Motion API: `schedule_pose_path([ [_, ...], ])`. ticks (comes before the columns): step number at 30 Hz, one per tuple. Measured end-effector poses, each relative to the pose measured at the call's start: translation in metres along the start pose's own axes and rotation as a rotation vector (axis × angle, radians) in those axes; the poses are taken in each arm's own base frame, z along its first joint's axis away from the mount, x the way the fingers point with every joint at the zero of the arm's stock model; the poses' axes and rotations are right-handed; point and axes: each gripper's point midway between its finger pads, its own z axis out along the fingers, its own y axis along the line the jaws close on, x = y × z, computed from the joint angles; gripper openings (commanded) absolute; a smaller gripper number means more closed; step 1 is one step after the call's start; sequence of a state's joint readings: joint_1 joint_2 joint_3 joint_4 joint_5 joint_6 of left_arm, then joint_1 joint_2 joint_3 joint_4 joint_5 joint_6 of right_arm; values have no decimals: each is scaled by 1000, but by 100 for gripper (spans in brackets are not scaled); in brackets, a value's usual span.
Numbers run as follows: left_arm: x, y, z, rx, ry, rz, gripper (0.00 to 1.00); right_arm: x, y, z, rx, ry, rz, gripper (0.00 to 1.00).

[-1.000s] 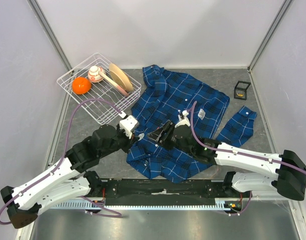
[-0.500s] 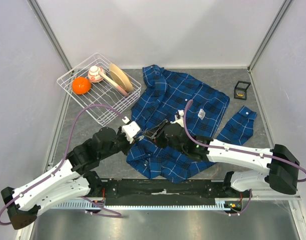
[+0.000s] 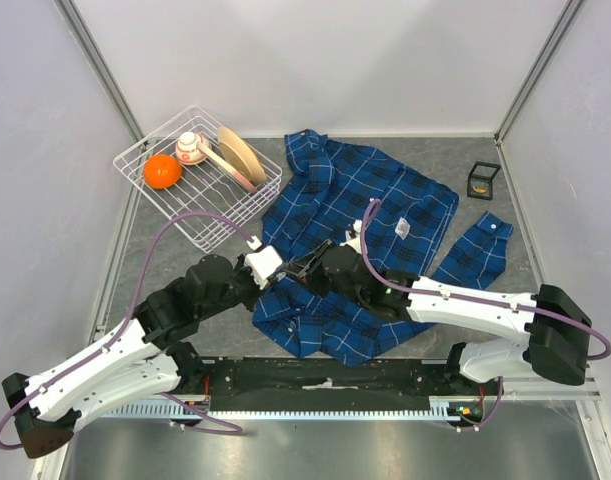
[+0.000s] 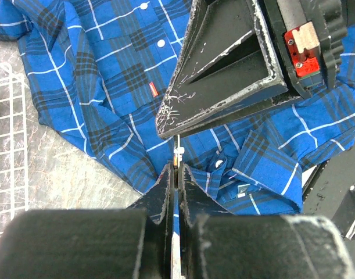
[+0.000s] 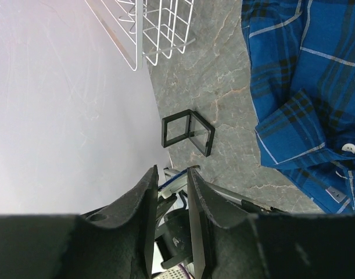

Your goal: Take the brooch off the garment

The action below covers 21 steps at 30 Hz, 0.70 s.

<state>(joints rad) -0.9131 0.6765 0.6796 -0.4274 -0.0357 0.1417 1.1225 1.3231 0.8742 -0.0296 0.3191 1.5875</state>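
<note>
The garment (image 3: 355, 200), a blue plaid shirt, lies rumpled across the middle of the grey surface (image 3: 545, 250), with its collar at the near side and one cuffed sleeve flung out to the right. Both arms meet over its near-left part, so the top view hides the cloth under them.

The left gripper (image 4: 176, 168) has its jaws pressed together. A thin pale piece (image 4: 178, 152) with a small white bit sticks out from between their tips, above the shirt. It is too small to say whether this is the brooch, and no brooch can be made out with certainty anywhere on the cloth.

In the left wrist view the tip of the right gripper (image 5: 172, 170) hangs just beside that piece; I cannot tell whether they touch. In its own camera the right jaws stand a narrow gap apart. Only blurred white and blue bits show beyond the gap, so I cannot tell whether they hold anything.

That camera also shows a small black square frame (image 5: 206, 141) on bare surface beside a pale wall. At the far right of the top view sits a small black box (image 3: 483, 180) with something golden inside, too small to name. Whether the frame and the box are one thing is unclear. The wire basket (image 3: 150, 133) at the far left holds an orange (image 3: 162, 171) and plates (image 3: 240, 155).
</note>
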Motion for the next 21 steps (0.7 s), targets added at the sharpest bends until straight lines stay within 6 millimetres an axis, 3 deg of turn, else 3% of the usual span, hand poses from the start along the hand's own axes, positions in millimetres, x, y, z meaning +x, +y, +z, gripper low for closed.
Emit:
schedule_pose_path([
  [21, 18, -5, 4, -20, 151, 206, 2, 12, -15, 13, 43, 36, 10, 27],
])
